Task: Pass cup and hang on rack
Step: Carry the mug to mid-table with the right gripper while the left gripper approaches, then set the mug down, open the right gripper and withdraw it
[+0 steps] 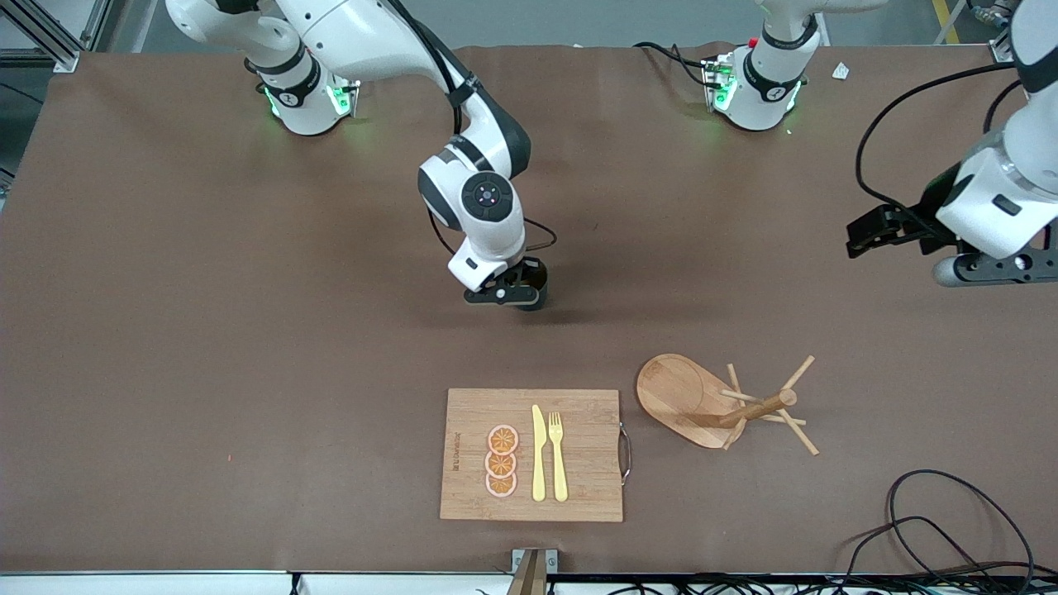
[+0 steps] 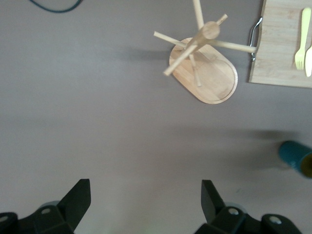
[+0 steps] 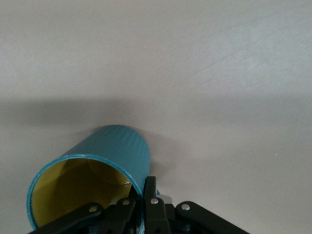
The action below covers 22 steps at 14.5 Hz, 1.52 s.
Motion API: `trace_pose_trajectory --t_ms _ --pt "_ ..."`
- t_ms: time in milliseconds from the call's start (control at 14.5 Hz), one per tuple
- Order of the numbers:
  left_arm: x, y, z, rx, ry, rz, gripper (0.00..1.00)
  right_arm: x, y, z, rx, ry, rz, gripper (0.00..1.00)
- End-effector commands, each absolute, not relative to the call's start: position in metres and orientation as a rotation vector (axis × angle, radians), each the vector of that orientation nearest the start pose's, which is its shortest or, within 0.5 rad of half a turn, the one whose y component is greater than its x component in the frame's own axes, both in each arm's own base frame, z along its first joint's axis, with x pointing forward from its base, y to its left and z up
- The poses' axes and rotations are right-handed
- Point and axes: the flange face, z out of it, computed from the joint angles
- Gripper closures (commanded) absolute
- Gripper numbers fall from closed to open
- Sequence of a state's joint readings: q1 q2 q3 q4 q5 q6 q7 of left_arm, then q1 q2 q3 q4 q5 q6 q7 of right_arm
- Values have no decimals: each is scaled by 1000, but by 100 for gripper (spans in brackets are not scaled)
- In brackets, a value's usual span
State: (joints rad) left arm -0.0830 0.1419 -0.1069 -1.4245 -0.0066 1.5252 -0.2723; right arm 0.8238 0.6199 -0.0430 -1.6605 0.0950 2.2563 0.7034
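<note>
Rack (image 1: 717, 402) stands just beside the cutting board (image 1: 533, 454). Farther from the camera than the board, right gripper (image 1: 514, 294) pinches the cup (image 3: 92, 173) at its rim, low over the table. Left gripper (image 1: 883, 231), fingers spread, moves toward its own end. Judged step: setting the cup upright on the table; next, open the right gripper.

Both arms are glossy white with black joint bands, and green lights glow at their bases along the top of the frame. The right arm's wrist carries a round black disc with small coloured dots. Black cables loop beside each arm. Each tool is matte black, with silver screws at the finger hinges.
</note>
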Motion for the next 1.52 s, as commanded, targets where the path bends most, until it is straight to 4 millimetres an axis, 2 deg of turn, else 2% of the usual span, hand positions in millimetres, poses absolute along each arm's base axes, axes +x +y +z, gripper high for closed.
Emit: trace_pose_trajectory --t_ms 0,69,138,276,414,690,828,897,966,1103,1241,1448 --pt "573 -147 613 -3147 -244 82 0 474 494 247 -3113 -22 91 97" --pt "568 -163 614 -3143 -280 80 0 473 495 247 -3112 -24 92 92" --pt "563 -178 614 -3137 -321 81 0 473 495 247 -3113 -35 91 91" --pt "552 -211 613 -3122 -397 81 0 474 494 247 -3113 -38 90 75" --pt "540 -242 613 -3101 -487 75 0 475 494 248 -3114 -37 89 2" --pt "522 -289 604 -3061 -605 78 0 478 493 265 -3126 -60 124 0" --pt "516 -308 600 -3058 -615 64 0 482 483 298 -3126 -110 169 0" --pt "512 -317 598 -3056 -622 60 0 490 470 314 -3121 -115 182 0" --pt "509 -328 595 -3056 -632 57 0 499 451 333 -3122 -137 203 0" --pt "503 -344 592 -3054 -673 45 0 525 395 367 -3132 -96 273 0" --pt "497 -360 587 -3049 -679 27 0 547 338 383 -3148 22 289 0" --pt "479 -393 573 -3003 -659 -19 0 569 261 400 -3147 -9 316 0"
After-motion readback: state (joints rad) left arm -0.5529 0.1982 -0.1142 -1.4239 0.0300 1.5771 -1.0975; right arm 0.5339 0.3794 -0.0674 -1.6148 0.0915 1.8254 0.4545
